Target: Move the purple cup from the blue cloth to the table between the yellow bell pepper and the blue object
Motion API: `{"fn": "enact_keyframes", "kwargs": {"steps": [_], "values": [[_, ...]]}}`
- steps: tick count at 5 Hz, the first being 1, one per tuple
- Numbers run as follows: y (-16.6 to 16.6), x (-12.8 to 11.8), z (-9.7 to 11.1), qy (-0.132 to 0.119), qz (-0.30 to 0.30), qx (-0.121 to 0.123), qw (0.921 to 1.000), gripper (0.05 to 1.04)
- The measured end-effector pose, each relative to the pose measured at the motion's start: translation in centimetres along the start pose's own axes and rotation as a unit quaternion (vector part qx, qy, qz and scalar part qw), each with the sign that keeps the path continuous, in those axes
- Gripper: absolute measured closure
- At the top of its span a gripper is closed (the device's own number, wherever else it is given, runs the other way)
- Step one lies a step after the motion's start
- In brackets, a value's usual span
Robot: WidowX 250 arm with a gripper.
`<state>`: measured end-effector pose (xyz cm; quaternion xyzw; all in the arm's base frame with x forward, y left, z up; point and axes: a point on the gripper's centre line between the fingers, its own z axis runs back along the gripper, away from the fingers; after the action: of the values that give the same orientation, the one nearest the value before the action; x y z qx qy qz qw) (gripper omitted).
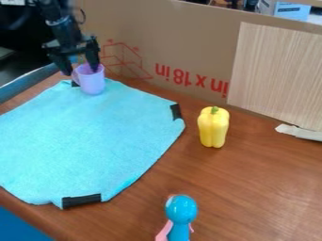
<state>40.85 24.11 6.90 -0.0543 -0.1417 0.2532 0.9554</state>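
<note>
The wide-parted end effector straddles the rim of a purple cup.

The bottom edge cuts off the blue toy figure, and the left edge crops the turquoise cloth. One fingertip of the gripper is hidden inside the purple cup. The right edge cuts off the wood-grain panel.

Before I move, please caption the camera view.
Black two-finger gripper at a lilac mug near a turquoise cloth's far edge; yellow toy bell pepper on the brown tabletop.
</note>
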Motion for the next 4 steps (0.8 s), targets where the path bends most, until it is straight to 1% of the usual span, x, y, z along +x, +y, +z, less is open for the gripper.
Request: {"fn": "enact_keyframes", "kwargs": {"steps": [1,2,3,4], "values": [[-0.7,-0.3,-1.4,0.015,0.001,0.003,0.9999,0.083],[-1.4,-0.4,-2.3,0.027,-0.006,0.002,0.9996,0.13],[-1.4,-0.3,-2.3,0.026,-0.008,0.001,0.9996,0.408],[-1.8,-1.0,-2.7,0.037,-0.018,-0.011,0.9991,0.708]]}}
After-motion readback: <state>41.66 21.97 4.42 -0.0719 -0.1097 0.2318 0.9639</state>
